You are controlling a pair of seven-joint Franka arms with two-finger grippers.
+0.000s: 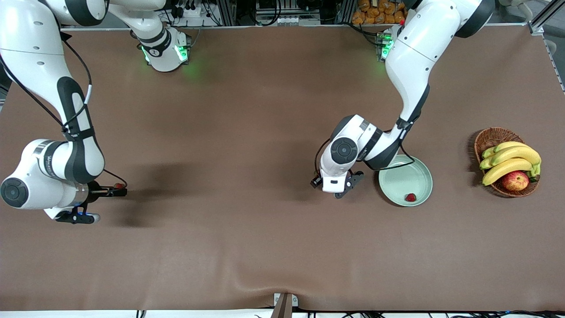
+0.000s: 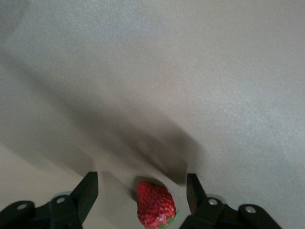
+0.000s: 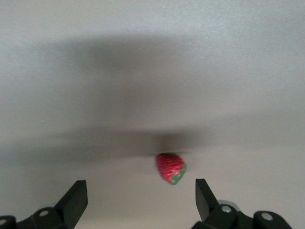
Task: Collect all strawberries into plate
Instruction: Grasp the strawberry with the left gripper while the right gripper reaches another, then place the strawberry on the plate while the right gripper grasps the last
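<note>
Beside the pale green plate (image 1: 417, 174), toward the right arm's end of the table, my left gripper (image 1: 334, 186) is down at the table. In the left wrist view a red strawberry (image 2: 155, 209) lies between the open fingers of the left gripper (image 2: 142, 183), with a gap on each side. The hand hides that berry in the front view. A second strawberry (image 1: 411, 197) lies in the plate near its rim. My right gripper (image 3: 140, 186) hangs open low over the right arm's end of the table. A third strawberry (image 3: 170, 167) (image 1: 118, 186) lies just past its fingertips, untouched.
A brown wicker basket (image 1: 487, 138) with bananas (image 1: 512, 161) and a red-yellow apple (image 1: 515, 180) stands at the left arm's end of the table. The brown table cover (image 1: 247, 247) ripples near the front edge.
</note>
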